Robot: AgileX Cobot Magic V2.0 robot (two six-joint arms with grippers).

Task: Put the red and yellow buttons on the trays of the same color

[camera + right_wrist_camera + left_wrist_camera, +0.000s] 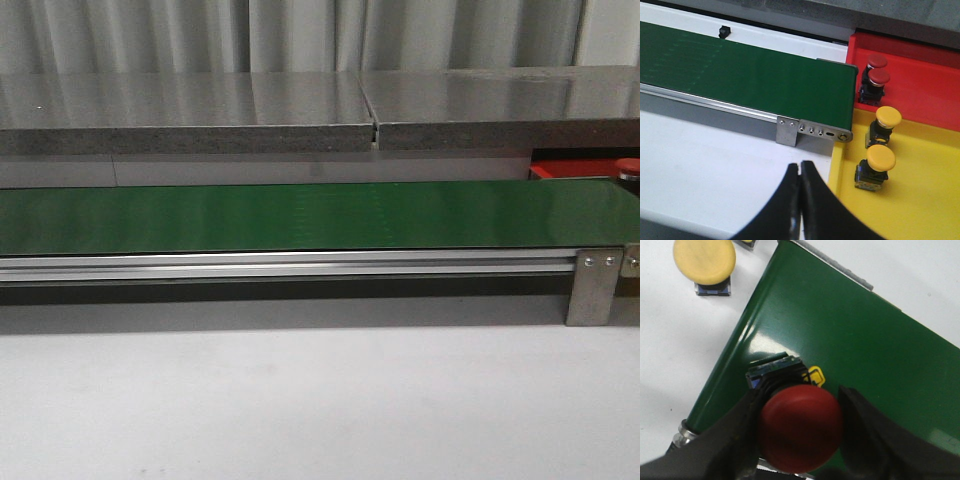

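In the left wrist view my left gripper (800, 402) is closed around a red button (800, 427), a finger against each side, over the end of the green belt (865, 340). A yellow button (705, 260) stands on the white table beside the belt. In the right wrist view my right gripper (800, 167) is shut and empty above the white table, next to the yellow tray (925, 210). Two yellow buttons (881, 158) stand on that tray. Two red buttons (879, 76) stand on the red tray (925, 85). Neither gripper shows in the front view.
The green belt (300, 215) runs across the front view on an aluminium frame (595, 285), with a grey shelf (200, 120) behind it. A corner of the red tray (570, 168) shows at the belt's right end. Part of another button (747, 242) shows beside the belt.
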